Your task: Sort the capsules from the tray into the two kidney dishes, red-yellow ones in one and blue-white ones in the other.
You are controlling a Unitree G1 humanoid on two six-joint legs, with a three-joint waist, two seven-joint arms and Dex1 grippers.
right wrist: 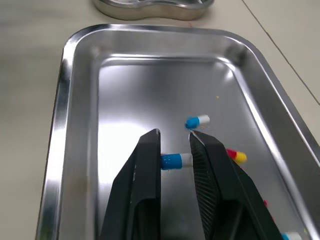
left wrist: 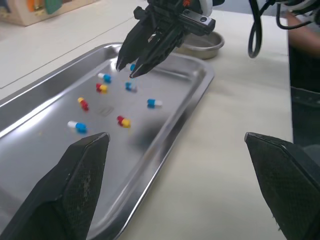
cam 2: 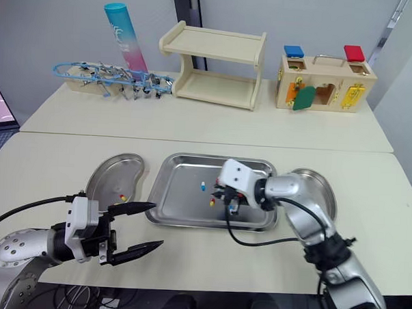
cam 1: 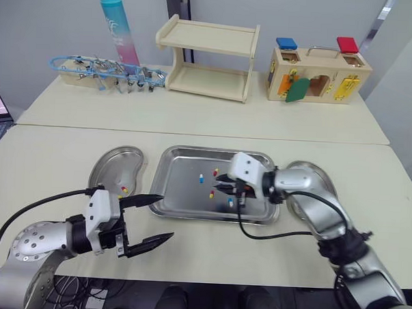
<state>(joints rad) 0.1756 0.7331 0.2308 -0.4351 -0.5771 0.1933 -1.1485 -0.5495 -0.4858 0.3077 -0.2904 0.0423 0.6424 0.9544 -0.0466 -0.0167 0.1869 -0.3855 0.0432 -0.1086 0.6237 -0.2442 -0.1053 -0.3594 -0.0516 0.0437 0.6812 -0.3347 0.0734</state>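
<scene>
Right gripper point(right wrist: 175, 134) is up over the tray point(right wrist: 125, 100) around mid-frame, fingers pinched on a blue-white capsule point(right wrist: 176, 160). Left gripper point(cam 1: 166, 216) hangs wide open at lower left, near the left kidney dish point(cam 1: 113, 163), which has red-yellow capsules point(cam 1: 124, 189) in it.

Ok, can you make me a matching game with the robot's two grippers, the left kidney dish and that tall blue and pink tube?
Things:
1. left gripper
2. right gripper
3. left kidney dish
4. teal-and-pink tube

States:
A. red-yellow capsules lie in it
B. a blue-white capsule sits between its fingers
C. open, above the table
D. standing upright at the back

Pairs: 1-C, 2-B, 3-A, 4-D
</scene>
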